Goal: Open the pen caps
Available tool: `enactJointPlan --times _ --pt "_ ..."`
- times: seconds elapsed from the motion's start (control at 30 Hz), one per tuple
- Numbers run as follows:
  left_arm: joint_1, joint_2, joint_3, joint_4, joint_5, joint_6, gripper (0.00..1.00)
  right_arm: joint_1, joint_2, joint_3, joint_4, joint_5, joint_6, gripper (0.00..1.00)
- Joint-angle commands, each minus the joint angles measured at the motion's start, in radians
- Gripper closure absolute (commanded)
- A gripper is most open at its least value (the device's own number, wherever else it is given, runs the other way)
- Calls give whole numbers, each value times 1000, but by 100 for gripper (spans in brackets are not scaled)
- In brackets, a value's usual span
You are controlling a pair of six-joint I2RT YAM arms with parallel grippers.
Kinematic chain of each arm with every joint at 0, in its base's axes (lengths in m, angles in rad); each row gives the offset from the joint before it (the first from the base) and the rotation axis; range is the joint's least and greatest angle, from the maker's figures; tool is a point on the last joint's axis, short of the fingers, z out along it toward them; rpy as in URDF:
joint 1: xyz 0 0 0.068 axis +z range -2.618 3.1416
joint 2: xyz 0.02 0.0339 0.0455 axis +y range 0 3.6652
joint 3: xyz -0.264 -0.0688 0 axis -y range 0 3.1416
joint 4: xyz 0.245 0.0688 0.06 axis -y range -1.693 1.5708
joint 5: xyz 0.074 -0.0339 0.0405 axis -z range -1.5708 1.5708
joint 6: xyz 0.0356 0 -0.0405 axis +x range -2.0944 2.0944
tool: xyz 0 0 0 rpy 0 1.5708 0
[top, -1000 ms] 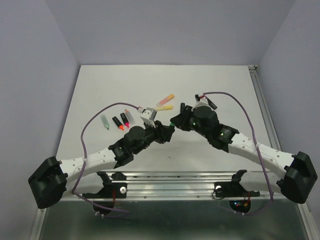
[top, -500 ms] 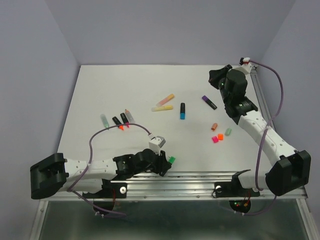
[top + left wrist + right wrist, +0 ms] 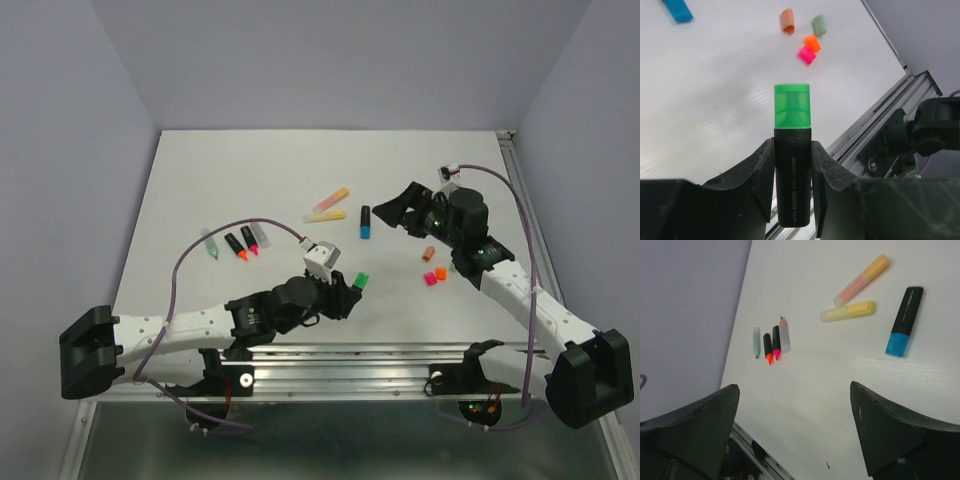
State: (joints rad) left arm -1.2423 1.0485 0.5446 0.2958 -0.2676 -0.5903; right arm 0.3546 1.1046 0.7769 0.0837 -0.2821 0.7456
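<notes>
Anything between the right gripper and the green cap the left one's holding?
Nothing visible. Green cap sticks out free past the left gripper, which clamps the barrel. Right gripper is open; the blue-capped marker lies flat beside the path.

This is a robotics lab test cell. A bare white table [image 3: 250,170] is boxed in by plain lilac walls [image 3: 330,60] along its far, left and right edges, with no furniture or decoration. An aluminium rail [image 3: 380,354] runs along the near edge, and two arms are mounted there: the left arm [image 3: 190,327] left of the middle and the right arm [image 3: 512,290] right of it. Purple cables [image 3: 172,280] loop loosely off the arms. A metal strip [image 3: 527,205] lines the right edge. Only markers [image 3: 327,206] and loose caps [image 3: 435,275] lie on the table.
</notes>
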Motion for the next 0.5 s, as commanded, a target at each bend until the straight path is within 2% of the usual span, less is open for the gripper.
enactJointPlan --times 0.0,0.27,0.47 --pt "-2 60 107 55 -96 80 100 81 -37 -54 74 -141 21 2" --pt "-2 148 213 49 -169 55 100 216 -100 -122 44 -8 58 2" --pt "-2 160 219 49 -166 37 100 244 -121 -160 11 27 90 9"
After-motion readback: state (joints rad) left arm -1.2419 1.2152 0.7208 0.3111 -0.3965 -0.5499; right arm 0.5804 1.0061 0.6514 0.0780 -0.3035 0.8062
